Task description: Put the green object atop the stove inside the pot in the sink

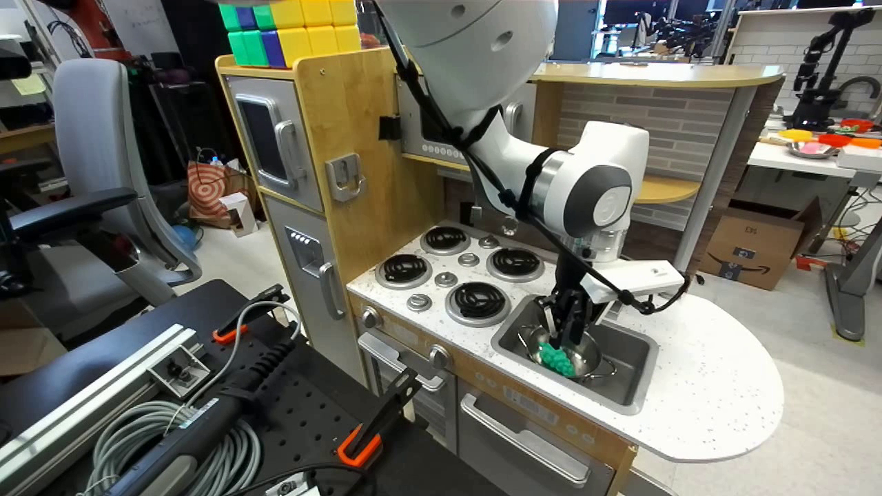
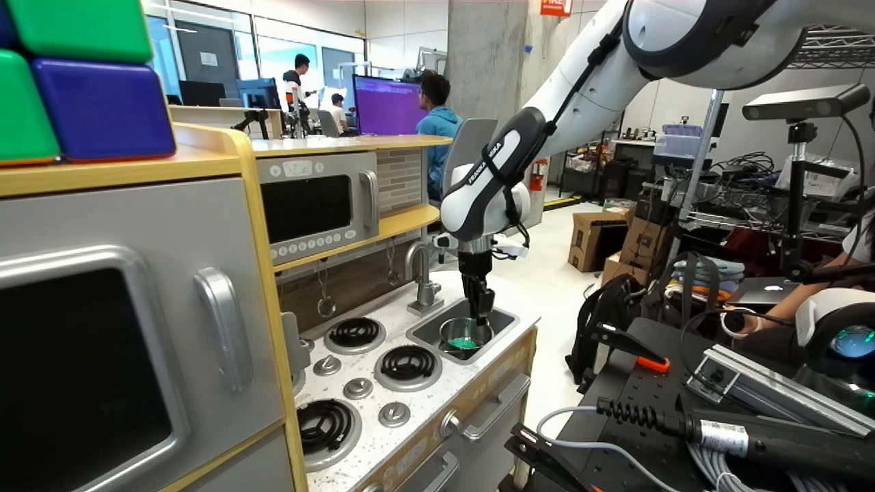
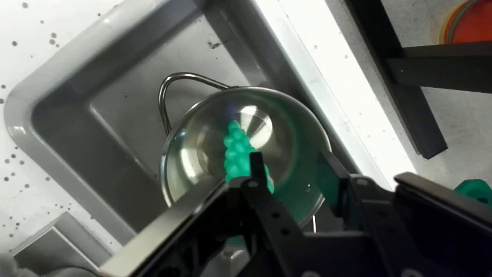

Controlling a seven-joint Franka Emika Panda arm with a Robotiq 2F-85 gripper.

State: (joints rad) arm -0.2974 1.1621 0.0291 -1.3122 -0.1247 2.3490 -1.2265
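Around the toy kitchen (image 1: 375, 227), an office chair (image 1: 110, 131) and a cardboard box (image 1: 747, 244) are seen; into its speckled white surface (image 1: 716, 372) a stove (image 1: 394, 297) and a sink (image 1: 623, 386) are set. The pot (image 3: 292, 123) is stood in the sink, and inside it the green bunch (image 3: 237, 154), grape-like, is found, so the placing may be judged all but done. The pincer (image 3: 292, 167) is spread apart, with nothing seen gripped; whether the bunch is touched by the finger (image 3: 256, 165) overlapping it in the wrist view cannot be told.

From here, trouble would most likely be caused by the way out. If the bunch is caught on that finger, it could be dragged up the pot's side. The second finger (image 3: 330, 182) is seen across the rim (image 3: 253, 89); should it be hooked there, the pot could be tipped and the bunch spilled into the sink. If the pincer were closed too soon, bunch or rim could be pinched.

The bunch's narrow end is pointed up the wrist view, slightly left. Its long axis is run down and right from there, to a broad end partly hidden. In an exterior view the bunch (image 1: 557, 360) is slanted from upper left to lower right.
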